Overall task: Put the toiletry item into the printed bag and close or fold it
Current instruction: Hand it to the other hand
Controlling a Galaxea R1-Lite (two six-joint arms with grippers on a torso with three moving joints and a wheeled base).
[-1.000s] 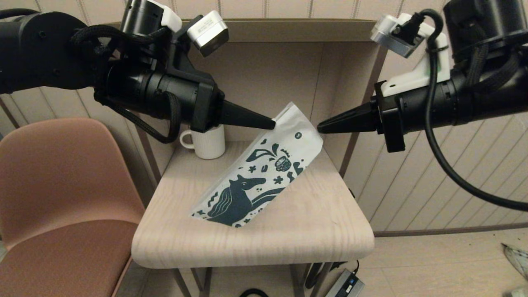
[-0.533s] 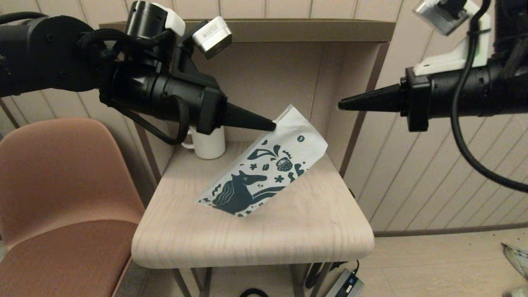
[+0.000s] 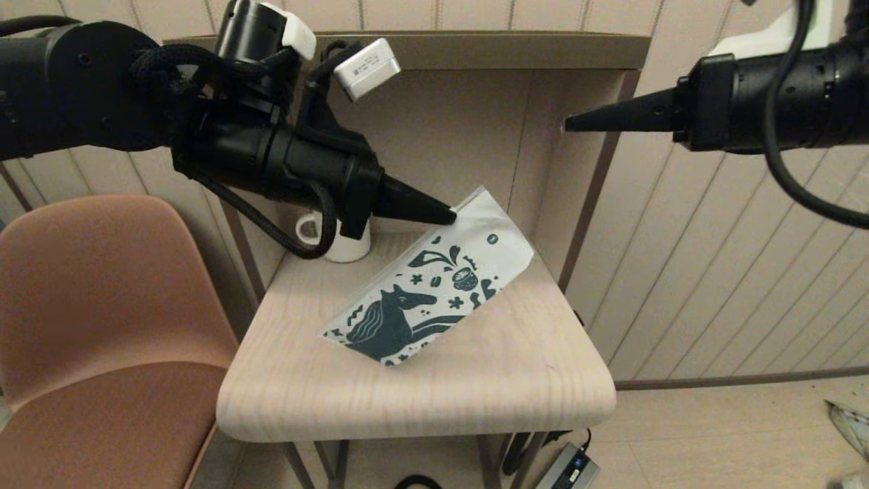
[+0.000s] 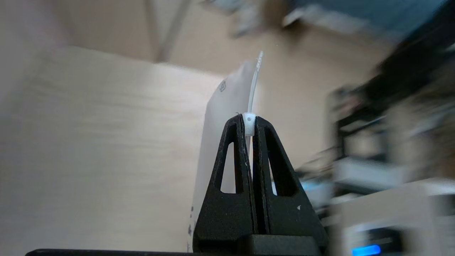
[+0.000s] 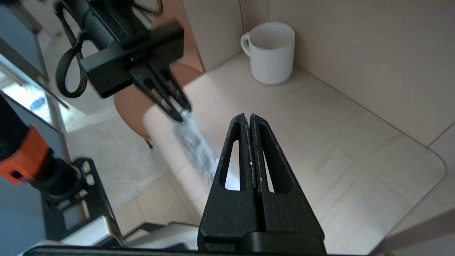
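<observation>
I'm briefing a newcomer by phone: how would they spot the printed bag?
Above the pale wooden table, right of the white mug, the printed bag hangs with its upper corner pinched by the left hand. It alone carries a dark teal horse print.

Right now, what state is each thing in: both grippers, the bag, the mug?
left gripper: shut on the printed bag's upper corner.
right gripper: shut, empty, raised clear of the bag.
printed bag: tilted, lower end hanging above the table.
mug: upright, looks empty.

Left gripper (image 3: 451,216) clamped tight, angled down; right gripper (image 3: 569,123) closed, raised, horizontal.
</observation>
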